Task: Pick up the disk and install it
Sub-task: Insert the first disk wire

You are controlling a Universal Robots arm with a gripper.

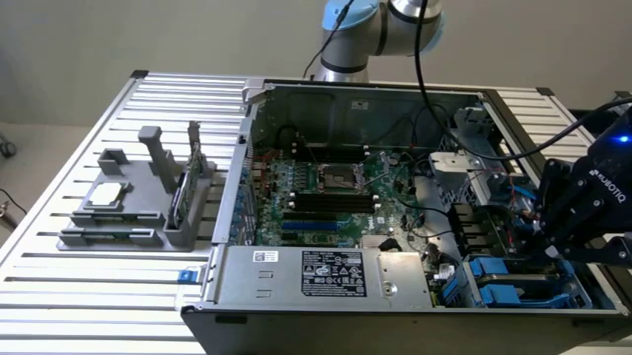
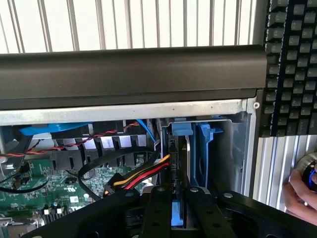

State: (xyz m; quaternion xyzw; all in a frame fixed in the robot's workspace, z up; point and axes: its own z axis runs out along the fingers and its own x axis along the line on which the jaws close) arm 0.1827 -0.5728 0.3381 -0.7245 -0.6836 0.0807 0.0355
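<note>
One disk [image 2: 177, 218] btwn jaws

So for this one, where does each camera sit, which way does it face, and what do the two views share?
Exterior view: off the arm, raised, angled down on the open computer case on a slatted table; the arm's base and the gripper at the exterior view's right show.
Wrist view: on the wrist, facing into the case's drive bay; the gripper, jaws nearly closed on the blue-railed disk.
Shared: the case, blue drive rails, slatted table.
</note>
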